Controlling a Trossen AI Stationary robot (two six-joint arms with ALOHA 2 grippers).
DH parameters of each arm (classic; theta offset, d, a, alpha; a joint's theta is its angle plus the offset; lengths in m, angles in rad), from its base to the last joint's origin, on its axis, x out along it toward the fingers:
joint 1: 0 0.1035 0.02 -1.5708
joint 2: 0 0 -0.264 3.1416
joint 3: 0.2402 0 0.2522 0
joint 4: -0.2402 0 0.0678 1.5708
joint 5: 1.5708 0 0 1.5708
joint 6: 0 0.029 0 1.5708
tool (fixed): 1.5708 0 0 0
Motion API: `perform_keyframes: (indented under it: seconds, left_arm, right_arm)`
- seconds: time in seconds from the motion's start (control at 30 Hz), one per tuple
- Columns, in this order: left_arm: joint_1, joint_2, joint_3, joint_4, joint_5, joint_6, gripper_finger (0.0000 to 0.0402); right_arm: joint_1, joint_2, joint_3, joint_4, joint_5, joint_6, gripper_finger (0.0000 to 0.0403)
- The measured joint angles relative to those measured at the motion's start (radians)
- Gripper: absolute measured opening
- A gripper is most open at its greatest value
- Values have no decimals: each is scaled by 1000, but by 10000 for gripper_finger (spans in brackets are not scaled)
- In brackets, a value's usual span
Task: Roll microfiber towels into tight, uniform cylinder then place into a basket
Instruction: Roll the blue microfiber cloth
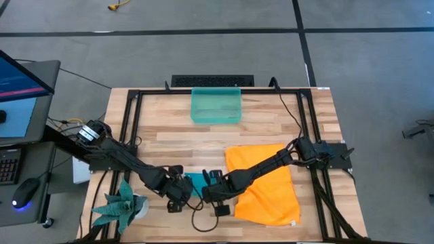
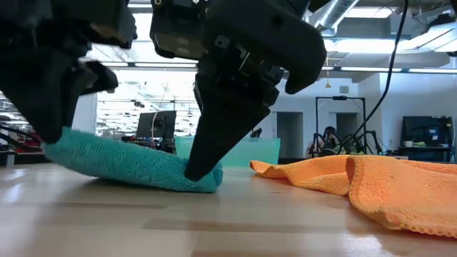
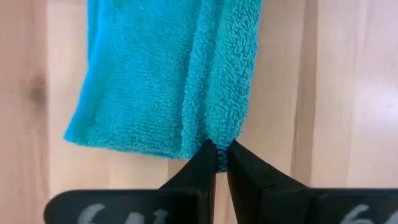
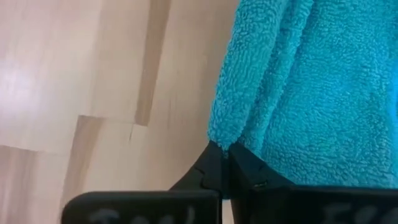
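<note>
High view: both claws pinch teal towel (image 1: pixel 197 181) edges.

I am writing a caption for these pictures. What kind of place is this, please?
Probably a robotics lab or open workshop, not a home. A wooden table with a black metal frame stands on a grey floor, a computer monitor sits beside it, and the low view shows exposed ceiling ducts.

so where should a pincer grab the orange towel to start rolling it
Take the orange towel at its far edge by the basket, coming from above: that edge lies flat and open, while the near-left corner is crowded by the right pincer pinching the teal towel.
</note>
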Motion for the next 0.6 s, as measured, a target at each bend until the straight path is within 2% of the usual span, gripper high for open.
perform_keyframes:
  seconds: [0.13,0.33,0.6]
  left_arm:
    - [16,0,41,-29,-14,-40,20]
    - [99,-2,26,-101,3,-146,20]
    - [231,-5,-49,-21,88,-98,20]
  right_arm:
    - [1,-1,0,-6,0,-5,21]
    - [-1,-2,1,-2,18,-13,28]
    - [-9,-2,0,19,2,-84,21]
